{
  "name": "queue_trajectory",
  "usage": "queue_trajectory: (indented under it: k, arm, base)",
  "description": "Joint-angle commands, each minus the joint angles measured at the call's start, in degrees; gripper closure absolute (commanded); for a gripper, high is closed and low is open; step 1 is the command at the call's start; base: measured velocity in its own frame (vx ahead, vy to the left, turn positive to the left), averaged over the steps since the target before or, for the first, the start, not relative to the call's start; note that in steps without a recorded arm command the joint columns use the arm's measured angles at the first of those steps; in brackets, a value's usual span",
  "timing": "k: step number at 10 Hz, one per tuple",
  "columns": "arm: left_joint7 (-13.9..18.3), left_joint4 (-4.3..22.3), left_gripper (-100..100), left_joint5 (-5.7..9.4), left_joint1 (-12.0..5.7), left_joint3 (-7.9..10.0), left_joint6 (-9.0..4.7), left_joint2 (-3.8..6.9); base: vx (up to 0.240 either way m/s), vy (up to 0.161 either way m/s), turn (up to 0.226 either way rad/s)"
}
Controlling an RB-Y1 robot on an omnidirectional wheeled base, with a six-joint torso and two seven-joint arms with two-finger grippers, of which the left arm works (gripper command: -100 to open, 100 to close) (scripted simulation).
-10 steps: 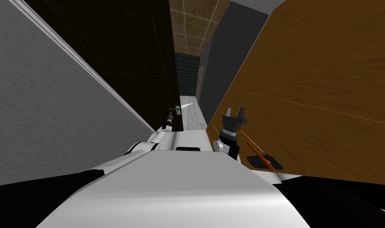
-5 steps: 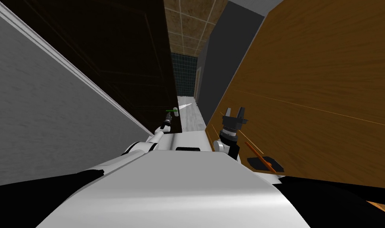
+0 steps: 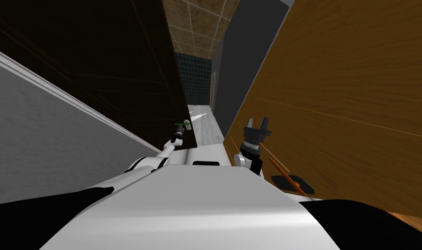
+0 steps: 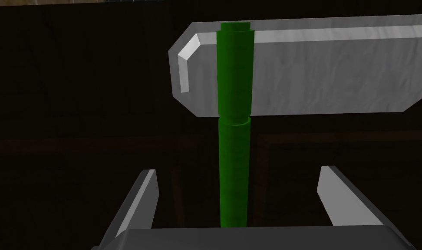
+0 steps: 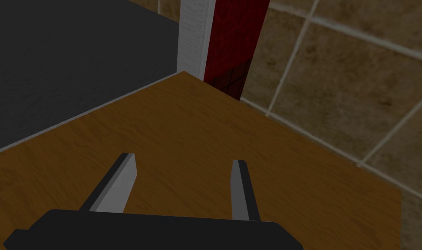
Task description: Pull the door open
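- Two tools were out in front, and only the left one was at the task's thing. From the left:
- A grey wall [image 3: 45,130] ran along the far left, with the dark door [image 3: 119,65] next to it.
- The left tool [image 3: 178,135] reached to the door's free edge, where the green handle [image 3: 182,124] stuck out.
- In the left wrist view, the handle [image 4: 235,130] ran up between the left tool's [image 4: 238,169] two fingers and crossed a grey plate [image 4: 327,74] on the door [image 4: 54,87].
- Both fingers stood clear of the handle on either side, so that tool was spread and gripped nothing.
- Right of the door's edge, a narrow gap showed pale floor [image 3: 203,126] and dark tiles beyond.
- From that gap I judged the door ajar, and the opening looked too slim to pass through.
- The right tool [image 3: 258,120] was raised just beside a brown wooden panel [image 3: 344,87], well apart from the handle.
- Its fingers were spread too [image 5: 182,158], and it held nothing.
- Done, as I judged it: the tool was lined up around the handle and the door was off its frame.
- Left to do: close on the handle and swing the door wider.
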Motion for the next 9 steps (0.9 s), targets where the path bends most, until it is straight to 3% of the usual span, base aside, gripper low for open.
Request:
queue_trajectory:
  k: [1,2,3,4,5,7,8,9]
  arm:
    - [1.54,1.56,-100,0.24,0.2,-0.05,-1.11,1.65]
    - [2.76,1.97,-100,0.55,0.85,0.16,-1.54,3.26]
    - [2.76,1.97,-100,0.55,0.85,0.16,-1.54,3.26]
    - [4.16,2.43,-100,0.91,1.6,0.39,-2.03,5.1]
    - [4.63,2.59,-100,1.03,1.85,0.47,-2.19,5.72]
    - [4.11,1.52,-100,1.04,2.23,0.64,-1.49,5.36]
    - [4.11,1.52,100,1.04,2.23,0.64,-1.49,5.36]
    - [4.11,1.52,100,1.04,2.23,0.64,-1.49,5.36]
  base:
    - [0.123,-0.031,-0.113]
    - [0.127,-0.003,-0.157]
    - [0.097,-0.001,-0.077]
    - [0.141,-0.026,-0.163]
    - [0.171,-0.01,-0.138]
    - [0.077,0.011,-0.001]
    - [-0.012,-0.008,-0.007]
    - [-0.019,-0.005,-0.015]
